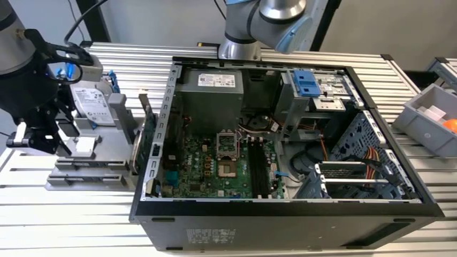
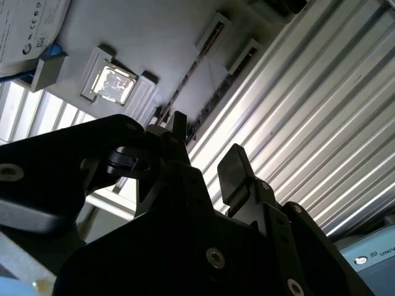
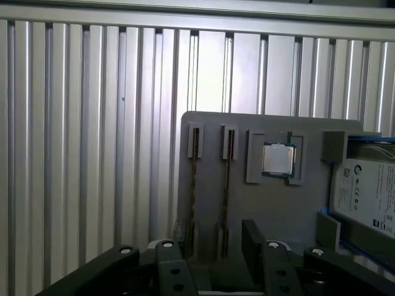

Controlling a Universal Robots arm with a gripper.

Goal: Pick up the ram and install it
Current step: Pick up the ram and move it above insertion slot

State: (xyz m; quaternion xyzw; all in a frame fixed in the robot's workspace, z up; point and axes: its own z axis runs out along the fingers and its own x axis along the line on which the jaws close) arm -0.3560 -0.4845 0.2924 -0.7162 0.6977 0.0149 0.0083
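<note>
At nine o'clock from the case (image 1: 286, 206) in the exterior view, your gripper (image 3: 217, 237) hangs open near the ram (image 3: 227, 185): likely light, stiff, brittle; pinch its flat faces mid-length

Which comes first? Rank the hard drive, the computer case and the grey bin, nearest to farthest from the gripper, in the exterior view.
1. Hard drive, upright beside the gripper, at the exterior view's left.
2. Computer case, in the middle.
3. Grey bin, at the exterior view's right edge.
</note>
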